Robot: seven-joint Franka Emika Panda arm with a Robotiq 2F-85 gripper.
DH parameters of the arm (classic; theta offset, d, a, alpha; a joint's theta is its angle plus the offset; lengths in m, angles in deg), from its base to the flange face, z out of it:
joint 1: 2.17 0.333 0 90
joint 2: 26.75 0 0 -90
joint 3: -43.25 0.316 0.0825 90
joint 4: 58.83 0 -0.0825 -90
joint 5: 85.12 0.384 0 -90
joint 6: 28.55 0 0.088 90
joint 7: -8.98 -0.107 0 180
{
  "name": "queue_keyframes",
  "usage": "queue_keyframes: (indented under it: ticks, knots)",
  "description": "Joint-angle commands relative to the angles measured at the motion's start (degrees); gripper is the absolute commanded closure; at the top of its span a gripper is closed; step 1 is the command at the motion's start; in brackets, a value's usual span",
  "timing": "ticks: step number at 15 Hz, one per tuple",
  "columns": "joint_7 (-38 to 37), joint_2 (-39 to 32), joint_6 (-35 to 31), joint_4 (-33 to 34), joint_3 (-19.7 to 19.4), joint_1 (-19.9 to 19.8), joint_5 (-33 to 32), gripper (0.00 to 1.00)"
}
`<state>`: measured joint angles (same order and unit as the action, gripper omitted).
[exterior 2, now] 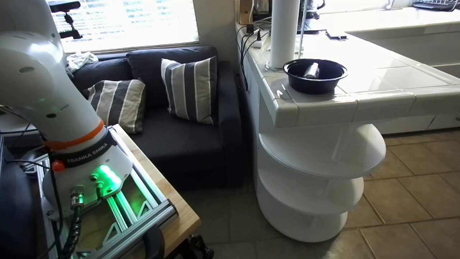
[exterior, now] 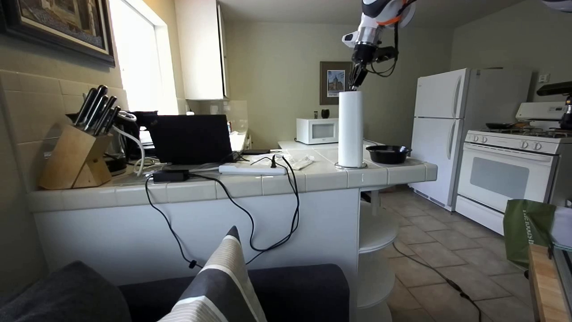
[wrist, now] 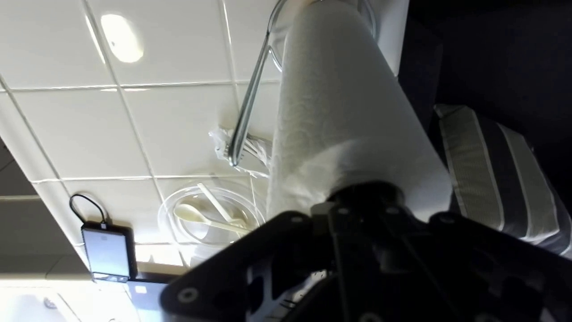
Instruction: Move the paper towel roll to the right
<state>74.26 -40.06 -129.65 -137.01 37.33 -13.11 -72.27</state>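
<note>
Right of centre in an exterior view, roll [exterior: 351,129] stands on counter [exterior: 326,180], long axis vertical, just below gripper [exterior: 353,88], its dark jaws unreadable as parted or closed.

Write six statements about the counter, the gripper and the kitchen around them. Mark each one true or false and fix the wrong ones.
1. The paper towel roll stands upright on the tiled counter. True.
2. The round black pan stands on the tiled counter too. True.
3. The round black pan is empty. False: a shiny cylindrical object lies in it.
4. The gripper is at the foot of the paper towel roll. False: it is at the top.
5. The wooden knife block holds several black-handled knives. True.
6. The white refrigerator stands open. False: it is shut.
</note>
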Motion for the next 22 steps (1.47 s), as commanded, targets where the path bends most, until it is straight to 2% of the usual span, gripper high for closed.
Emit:
queue_keyframes:
  ticks: [1, 5, 12, 18, 22]
  knots:
    - [0.32, 2.20, 0.34, -0.45, -0.31, -0.26, -0.12, 0.98]
    - [-0.33, 2.65, 2.91, 2.97, -0.87, -0.52, -0.44, 0.98]
    - [-0.97, -0.26, 8.62, 13.07, -3.20, -3.02, -0.27, 0.98]
    - [-1.52, -4.76, 8.58, 20.58, -6.43, -6.17, -1.70, 0.98]
    - [-1.36, -8.14, 7.11, 23.33, -8.07, -9.25, 0.57, 0.98]
